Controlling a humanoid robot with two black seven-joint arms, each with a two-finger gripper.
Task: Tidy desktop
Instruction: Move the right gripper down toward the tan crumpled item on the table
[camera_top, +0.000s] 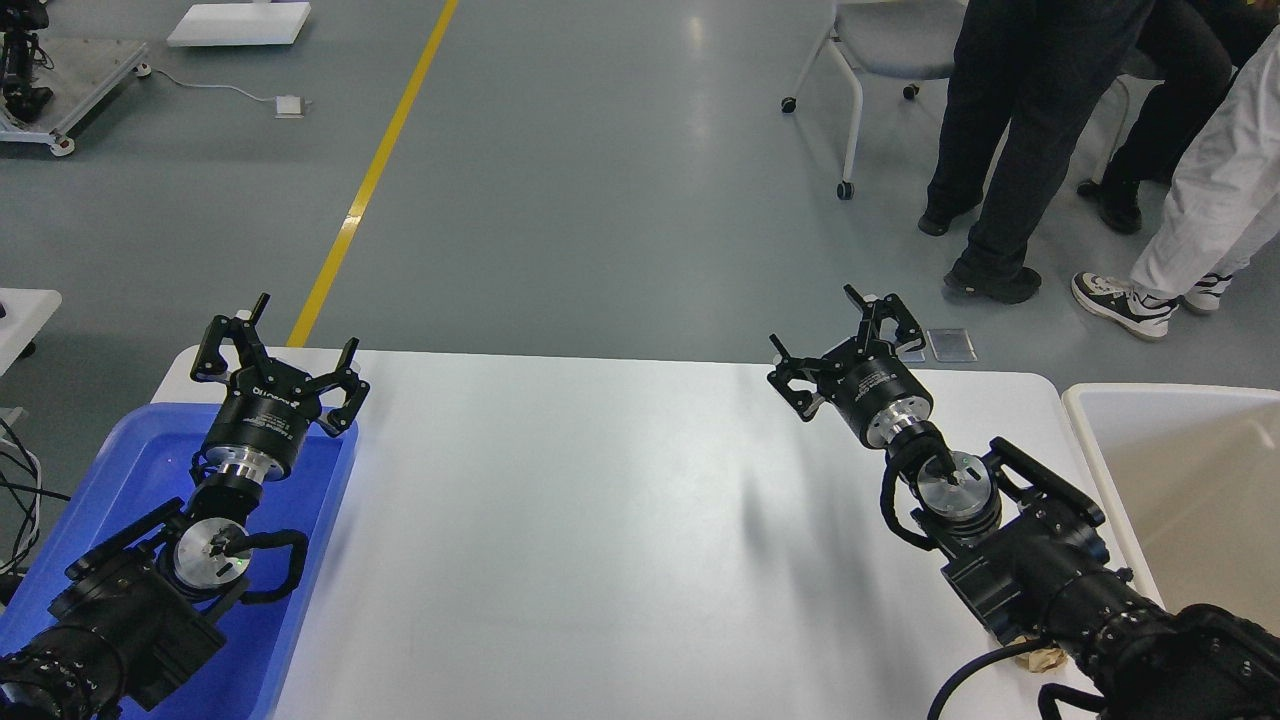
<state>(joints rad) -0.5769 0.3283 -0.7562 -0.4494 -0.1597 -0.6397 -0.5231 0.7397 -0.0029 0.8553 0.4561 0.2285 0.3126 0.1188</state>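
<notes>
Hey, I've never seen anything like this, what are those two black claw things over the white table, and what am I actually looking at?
This one picture is taken from a humanoid robot's own head, looking down. The black things are its two arms, each ending in a two-finger claw: the left gripper hangs open above a blue tray, and the right gripper is open over the white desktop. Neither holds anything. The desktop looks almost bare; only a small brownish scrap peeks out under the right arm. A beige bin sits at the right. Behind are people's legs and a chair.
</notes>
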